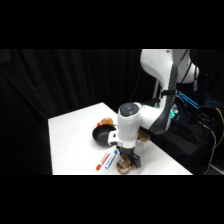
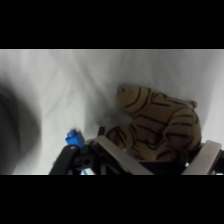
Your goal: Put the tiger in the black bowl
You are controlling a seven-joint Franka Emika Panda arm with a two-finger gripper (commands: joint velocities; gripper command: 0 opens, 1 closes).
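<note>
While the glossy round black bowl [image 1: 103, 135] is sitting apart, the striped tan-and-brown soft tiger [image 2: 157, 130] is being straddled by the gripper's [image 2: 157, 159] spread fingers.

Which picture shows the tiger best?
The wrist view: the tiger lies right of centre, stripes plain, between the gripper fingers. In the side view only a small brown bit shows under the gripper.
</note>
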